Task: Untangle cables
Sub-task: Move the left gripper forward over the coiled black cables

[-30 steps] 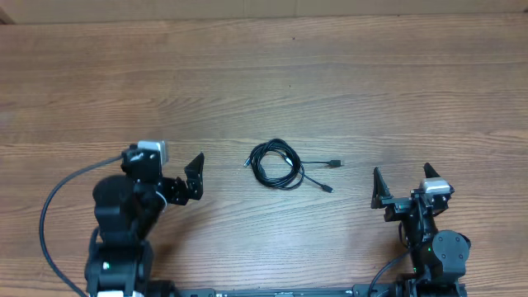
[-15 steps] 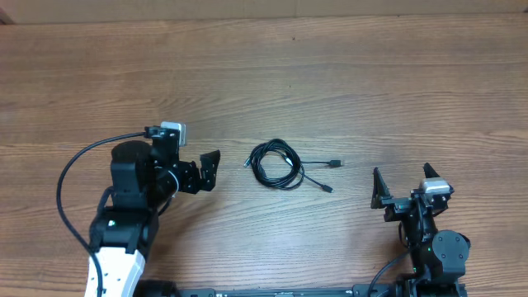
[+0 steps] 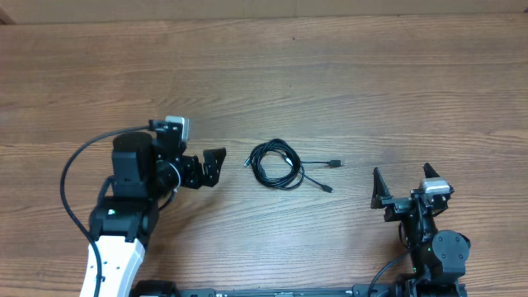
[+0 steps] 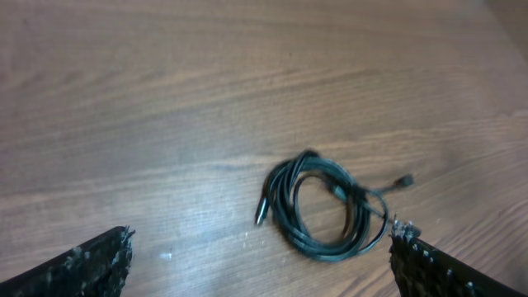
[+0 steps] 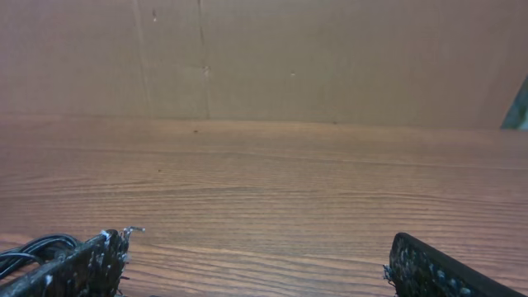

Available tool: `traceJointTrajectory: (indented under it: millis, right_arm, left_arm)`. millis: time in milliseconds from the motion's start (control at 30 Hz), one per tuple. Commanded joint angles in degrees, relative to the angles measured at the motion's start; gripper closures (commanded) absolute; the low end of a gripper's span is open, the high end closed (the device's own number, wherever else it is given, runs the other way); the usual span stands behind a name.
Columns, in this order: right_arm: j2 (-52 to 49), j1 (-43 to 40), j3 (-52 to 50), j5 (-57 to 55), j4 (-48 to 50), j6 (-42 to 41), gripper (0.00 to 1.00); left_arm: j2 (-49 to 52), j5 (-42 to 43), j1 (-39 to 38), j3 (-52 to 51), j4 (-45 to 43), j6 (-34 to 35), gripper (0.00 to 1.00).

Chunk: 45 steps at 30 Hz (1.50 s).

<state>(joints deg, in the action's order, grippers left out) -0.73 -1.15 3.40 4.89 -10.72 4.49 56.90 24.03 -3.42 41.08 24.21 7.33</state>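
The cables (image 3: 277,164) lie as one small black coil at the middle of the wooden table, with plug ends trailing right (image 3: 334,163) and a pale tip at the coil's left. In the left wrist view the cables (image 4: 320,206) lie just ahead between the fingers. My left gripper (image 3: 216,165) is open and empty, a short way left of the coil. My right gripper (image 3: 403,186) is open and empty near the front right, apart from the cables. In the right wrist view a bit of the cables (image 5: 25,247) shows at the far left edge.
The wooden table (image 3: 371,91) stretches bare behind the coil. A thick black arm cable (image 3: 70,177) loops out left of the left arm. A brown wall (image 5: 264,58) rises beyond the table's far edge.
My left arm has moved right and slightly back toward the coil. The right arm and the cables have not moved.
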Motion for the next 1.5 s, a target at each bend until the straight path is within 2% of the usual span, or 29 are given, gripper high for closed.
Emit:
traceJointTrajectory:
  millis: [0,133,300,633,833,1167,1467]
  right_arm:
    - [0.5,-0.33,-0.39,-0.57,0.33,0.09,0.0]
    - [0.5,-0.33,-0.39,-0.57,0.33,0.09,0.0]
    - [0.5,-0.33,-0.39,-0.57,0.33,0.09,0.0]
    - [0.5,-0.33,-0.39,-0.57,0.33,0.09,0.0]
    - [0.5,-0.33,-0.39,-0.57,0.33,0.09,0.0]
    - [0.5,-0.33,-0.39,-0.57,0.33,0.09,0.0]
    - [0.5,-0.33,-0.39,-0.57,0.33,0.09,0.0]
  left_arm:
    - [0.24,-3.28,-1.79,6.8,3.48,0.59,0.0]
    - [1.99,-10.78,-5.75,12.83,9.44,0.61,0.0]
    - [5.9,-15.93,-10.97,17.75,13.25,1.51,0.0]
    - [12.57,-15.39,-12.79,17.97,13.09,1.92,0.0]
    - [15.1,-11.5,-12.79,17.97,13.03,1.95,0.01]
    - [18.88,-11.52,-12.79,17.97,13.05,2.08,0.0]
    - [21.73,-11.93,-13.62,17.97,12.85,5.46,0.0]
